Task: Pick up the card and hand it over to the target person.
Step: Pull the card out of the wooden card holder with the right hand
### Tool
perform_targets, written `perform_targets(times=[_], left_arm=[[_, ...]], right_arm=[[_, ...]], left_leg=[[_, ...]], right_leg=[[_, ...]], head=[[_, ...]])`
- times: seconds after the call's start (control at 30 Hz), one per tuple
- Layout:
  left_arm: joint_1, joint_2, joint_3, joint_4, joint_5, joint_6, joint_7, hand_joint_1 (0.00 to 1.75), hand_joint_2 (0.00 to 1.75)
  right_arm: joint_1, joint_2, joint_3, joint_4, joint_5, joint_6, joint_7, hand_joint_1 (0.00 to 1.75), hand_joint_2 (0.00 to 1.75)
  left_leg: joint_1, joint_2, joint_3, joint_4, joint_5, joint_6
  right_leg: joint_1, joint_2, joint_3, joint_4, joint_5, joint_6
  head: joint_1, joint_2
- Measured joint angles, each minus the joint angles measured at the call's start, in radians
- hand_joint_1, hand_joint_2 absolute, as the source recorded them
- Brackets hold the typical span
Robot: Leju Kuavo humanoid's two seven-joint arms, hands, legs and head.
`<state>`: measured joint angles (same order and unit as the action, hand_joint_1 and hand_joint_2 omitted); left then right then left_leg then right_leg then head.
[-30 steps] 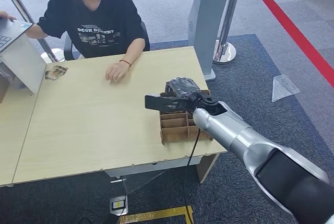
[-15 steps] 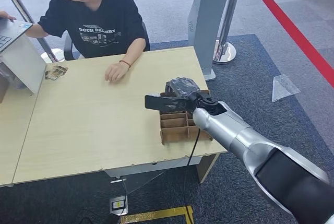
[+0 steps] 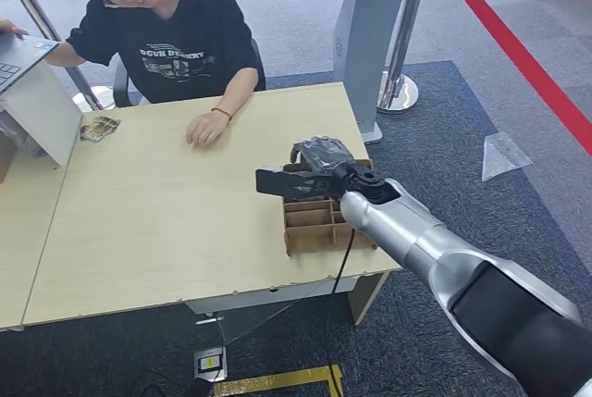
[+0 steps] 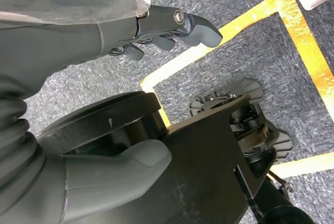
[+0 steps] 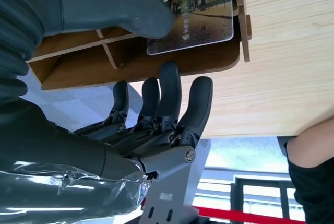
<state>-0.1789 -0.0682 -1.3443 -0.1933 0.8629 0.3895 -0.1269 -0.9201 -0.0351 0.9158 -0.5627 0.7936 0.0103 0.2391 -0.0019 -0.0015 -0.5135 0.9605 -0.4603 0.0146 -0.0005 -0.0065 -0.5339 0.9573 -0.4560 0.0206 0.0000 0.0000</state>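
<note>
Head view: the right hand [image 3: 307, 173] hovers over the cardboard divider box [image 3: 317, 221] on the tabletop [image 3: 160, 221], opposite a seated person [image 3: 167, 36]. Left wrist view: the left hand [image 4: 165, 31] hangs empty, fingers loosely apart, above carpet. Right wrist view: the fingers [image 5: 173, 104] are spread and hold nothing, just beside the card [image 5: 197, 10] standing in the box.

Silver right arm [image 3: 425, 240] with a black upper section, black cable trailing behind the dark grey right hand [image 3: 314, 170], clear plastic over its back.

We reach our right arm [image 3: 447, 258] forward, its right hand [image 3: 307, 170] held low with fingers [image 5: 169, 98] curled loosely and apart from the thumb [image 5: 118, 10], holding nothing. Our left hand [image 4: 165, 31] hangs down, fingers loosely bent and holding nothing.
</note>
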Motion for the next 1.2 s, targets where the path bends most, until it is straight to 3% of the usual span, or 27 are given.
perform_targets(times=[0.33, 0.53, 0.67, 1.2], left_arm=[[-0.001, 0.000, 0.000, 0.000, 0.001, -0.001, 0.000, 0.00, 1.75], [-0.002, 0.000, 0.000, 0.000, 0.003, 0.001, -0.001, 0.00, 1.75], [-0.002, 0.000, 0.001, 0.000, 0.004, 0.003, 0.000, 0.00, 1.75], [-0.001, -0.003, 0.006, 0.000, 0.011, 0.007, -0.002, 0.00, 1.75]], right_arm=[[0.018, -0.005, 0.010, -0.018, 0.013, 0.000, 0.027, 1.06, 1.75], [0.024, -0.005, 0.020, -0.027, 0.027, 0.003, 0.046, 0.98, 1.75], [0.018, -0.002, 0.029, -0.035, 0.044, 0.006, 0.063, 1.04, 1.75], [0.005, -0.001, 0.058, -0.051, 0.099, 0.031, 0.113, 0.79, 1.75]], left_leg=[[0.000, -0.001, 0.000, 0.000, 0.000, 0.000], [0.000, -0.001, 0.001, -0.001, 0.000, 0.000], [0.000, -0.001, 0.001, 0.000, 0.000, 0.000], [0.000, 0.000, 0.001, 0.000, 0.000, 0.000]], right_leg=[[0.000, -0.001, 0.001, 0.000, 0.000, 0.000], [0.000, -0.001, 0.001, -0.001, 0.000, 0.000], [0.000, -0.001, 0.001, 0.000, 0.000, 0.000], [0.000, 0.000, 0.001, 0.000, 0.000, 0.000]], head=[[0.000, 0.000], [0.000, 0.000], [0.000, 0.000], [0.000, 0.000]])
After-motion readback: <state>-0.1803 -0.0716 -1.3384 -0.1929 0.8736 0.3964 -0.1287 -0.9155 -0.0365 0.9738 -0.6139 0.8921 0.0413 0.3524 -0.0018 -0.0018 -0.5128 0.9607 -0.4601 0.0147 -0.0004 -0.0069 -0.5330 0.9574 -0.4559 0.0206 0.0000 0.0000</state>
